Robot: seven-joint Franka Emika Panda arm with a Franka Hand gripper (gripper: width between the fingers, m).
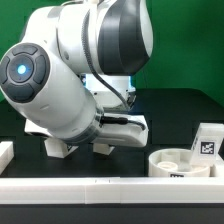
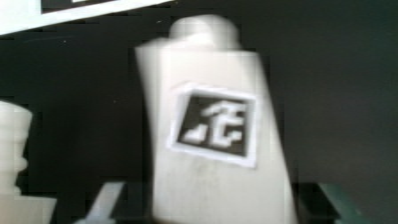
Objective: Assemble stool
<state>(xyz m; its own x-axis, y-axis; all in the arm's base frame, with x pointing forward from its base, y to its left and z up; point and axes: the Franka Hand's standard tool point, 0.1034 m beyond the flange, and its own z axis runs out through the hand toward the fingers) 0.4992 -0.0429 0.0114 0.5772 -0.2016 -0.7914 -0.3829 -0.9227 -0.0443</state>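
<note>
A white stool leg [image 2: 214, 110] with a black-and-white tag [image 2: 219, 121] fills the wrist view and lies on the black table. My gripper [image 2: 222, 207] is open and straddles its near end, one finger [image 2: 111, 200] on each side with a dark gap to the leg. In the exterior view my arm hangs low over the table and hides most of the gripper and that leg; white parts [image 1: 62, 147] show under it. The round seat [image 1: 184, 160] sits at the exterior view's right, with another tagged leg [image 1: 207, 138] standing in it.
A long white border bar [image 1: 100, 186] runs along the front edge, and a short white piece [image 1: 5, 151] stands at the exterior view's left. Another white part [image 2: 15, 140] lies beside the leg in the wrist view.
</note>
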